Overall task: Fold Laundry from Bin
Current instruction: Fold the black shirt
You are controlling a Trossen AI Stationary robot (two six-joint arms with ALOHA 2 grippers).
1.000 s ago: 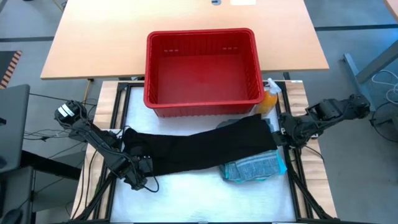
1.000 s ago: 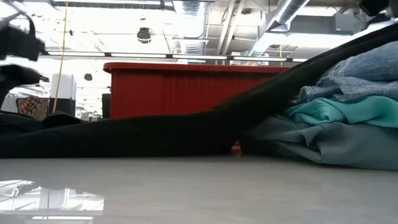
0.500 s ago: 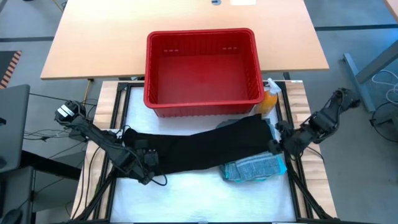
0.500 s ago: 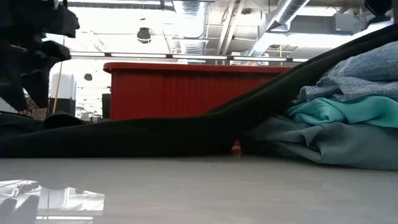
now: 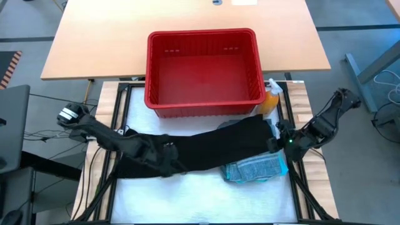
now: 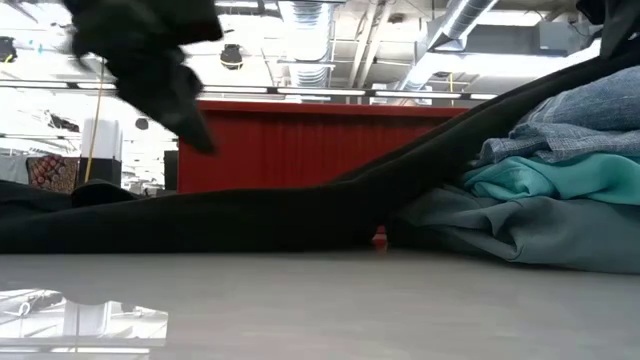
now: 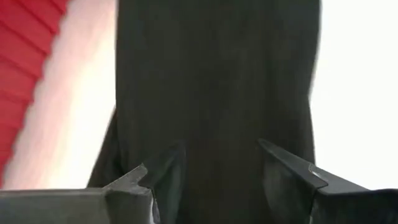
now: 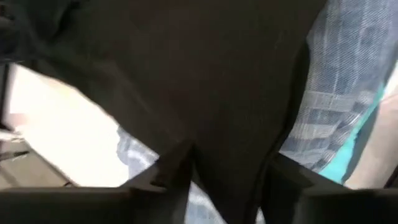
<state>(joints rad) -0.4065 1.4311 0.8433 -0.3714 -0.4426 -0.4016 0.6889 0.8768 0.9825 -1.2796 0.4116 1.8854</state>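
A long black garment (image 5: 212, 147) lies stretched across the table in front of the empty red bin (image 5: 203, 109). Its right end rests on a pile of folded laundry (image 5: 256, 169), which has a blue-grey striped cloth on top and teal beneath. My left gripper (image 5: 170, 161) hovers open above the garment's left half; the cloth (image 7: 211, 74) shows below its fingers. The low view shows that gripper (image 6: 165, 80) clear of the cloth. My right gripper (image 5: 277, 142) is at the garment's right end, jaws apart, with black cloth (image 8: 186, 74) between its fingers. My right gripper is set down into the black garment's right end, where the garment lies over the pile. A ridge of the cloth (image 8: 224, 155) stands between its two fingers, which have a gap between them. The fingers slant down from the table's right side. The garment lies on the pile and the table.
An orange spray bottle (image 5: 270, 100) stands at the bin's right corner, just beyond my right gripper. The white table surface (image 5: 187, 194) is bare toward the near edge. The bin's red wall (image 6: 300, 140) closes the far side.
My left gripper has travelled toward the table's right along the black garment and has risen above it, tipping as it went. My right gripper has turned a little at the garment's right end. The garment itself lies as before.
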